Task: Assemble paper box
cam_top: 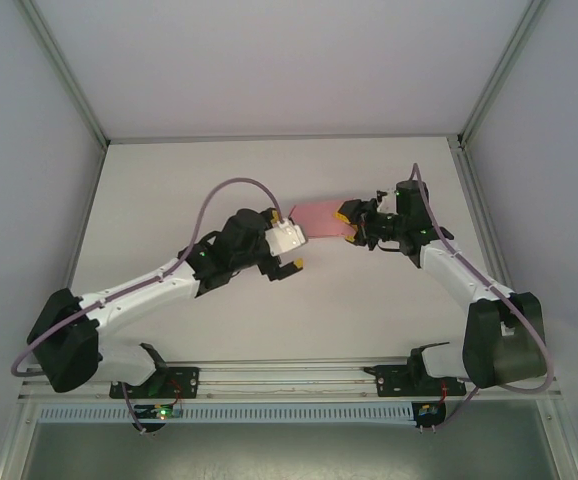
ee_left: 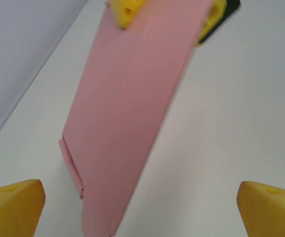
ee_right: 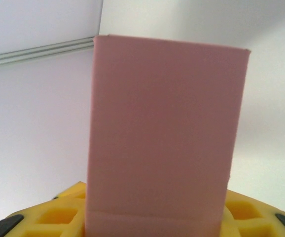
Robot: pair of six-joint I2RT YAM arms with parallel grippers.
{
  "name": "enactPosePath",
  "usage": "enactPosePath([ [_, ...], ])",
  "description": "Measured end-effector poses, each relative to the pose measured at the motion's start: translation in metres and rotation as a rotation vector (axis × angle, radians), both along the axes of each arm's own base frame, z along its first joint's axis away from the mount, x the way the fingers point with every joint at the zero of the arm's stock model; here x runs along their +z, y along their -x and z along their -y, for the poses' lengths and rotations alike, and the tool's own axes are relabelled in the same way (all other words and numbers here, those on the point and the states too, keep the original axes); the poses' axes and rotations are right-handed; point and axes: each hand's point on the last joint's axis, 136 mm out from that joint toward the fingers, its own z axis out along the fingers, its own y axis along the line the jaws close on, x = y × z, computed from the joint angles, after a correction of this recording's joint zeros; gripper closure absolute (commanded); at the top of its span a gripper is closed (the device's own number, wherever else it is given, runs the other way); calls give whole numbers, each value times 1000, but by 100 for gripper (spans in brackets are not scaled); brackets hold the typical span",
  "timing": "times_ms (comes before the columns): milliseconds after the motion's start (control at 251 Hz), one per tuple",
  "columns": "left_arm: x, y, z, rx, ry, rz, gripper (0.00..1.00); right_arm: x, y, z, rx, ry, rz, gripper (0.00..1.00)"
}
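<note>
In the top view, an aluminium rail (cam_top: 289, 378) is seen along the bottom of the frame. The left arm (cam_top: 119, 300) and the right arm (cam_top: 459, 280) are mounted on it at lower left and lower right. Both arms are stretched over the white table (cam_top: 169, 180) toward the middle of the frame, and a purple cable (cam_top: 237, 182) is looped above the left arm.

The left gripper (cam_top: 286, 240) is placed just left of centre. In the left wrist view its yellow fingertips (ee_left: 14, 207) are seen in the two bottom corners, spread wide, with nothing clamped. The near end of the pink paper box (ee_left: 132, 113) lies between them, touched by neither. A narrow flap (ee_left: 71, 170) is folded along its left edge.

At the top of that view, the far end is pinched by the right gripper (ee_left: 169, 12) between yellow pads (ee_left: 127, 10). In the top view the paper box (cam_top: 317, 218) is found at centre, between the two grippers, with the right gripper (cam_top: 347, 226) pressed onto its right end. In the right wrist view the paper box (ee_right: 162, 128) is seen as a flat panel rising from between the yellow fingers (ee_right: 58, 217) at the bottom edge, a crease (ee_right: 152, 215) just above them. It does not touch the table. Grey walls (cam_top: 269, 60) are seen beyond.
</note>
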Motion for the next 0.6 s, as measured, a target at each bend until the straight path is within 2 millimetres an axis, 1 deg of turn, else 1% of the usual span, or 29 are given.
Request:
enactPosePath([
  [164, -13, -10, 7, -28, -108, 102, 0, 1, 7, -2, -11, -46, -84, 69],
  [251, -18, -22, 10, -17, -149, 128, 0, 6, 10, -4, -24, -82, -95, 69],
  [335, -18, -34, 15, 0, -169, 160, 3, 11, 14, -9, -20, -115, -108, 69],
  [439, -15, -40, 16, 13, -162, 182, 13, 12, 18, -16, -5, -126, -124, 69],
  [491, -11, -41, 17, 13, -151, 195, 23, 12, 18, -16, -7, -129, -130, 68],
  [539, -9, -41, 19, 12, -142, 199, 35, 13, 18, -16, -10, -135, -137, 68],
  [599, -7, -41, 19, 12, -141, 206, 44, 13, 18, -16, -13, -139, -139, 67],
])
